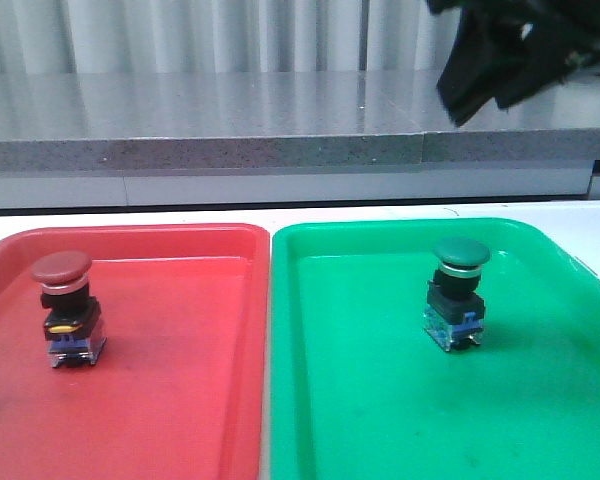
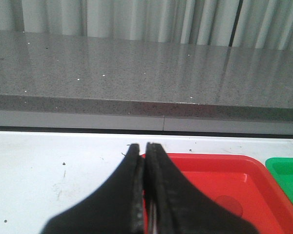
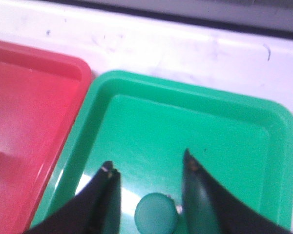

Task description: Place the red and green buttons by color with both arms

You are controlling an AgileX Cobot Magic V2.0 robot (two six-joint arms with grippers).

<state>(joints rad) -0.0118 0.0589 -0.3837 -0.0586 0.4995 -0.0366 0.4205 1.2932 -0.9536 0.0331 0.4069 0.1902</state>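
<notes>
The red button (image 1: 65, 300) stands upright in the red tray (image 1: 180, 232), at its left side. The green button (image 1: 460, 290) stands upright in the green tray (image 1: 380, 380). My right gripper (image 1: 500, 75) hangs high at the far right, well above the green button. In the right wrist view it (image 3: 147, 160) is open and empty, with the green cap (image 3: 156, 213) below, between its fingers. My left gripper (image 2: 143, 145) is shut and empty, held high and short of the red tray's far left corner (image 2: 219, 175). A dull round red cap (image 2: 228, 205) shows beside it. The left gripper is out of the front view.
The two trays lie side by side on a white table (image 1: 280, 214), the rims nearly touching. A grey stone ledge (image 1: 230, 150) runs along the back, with pale curtains behind. The green tray's corner (image 2: 285, 175) shows in the left wrist view.
</notes>
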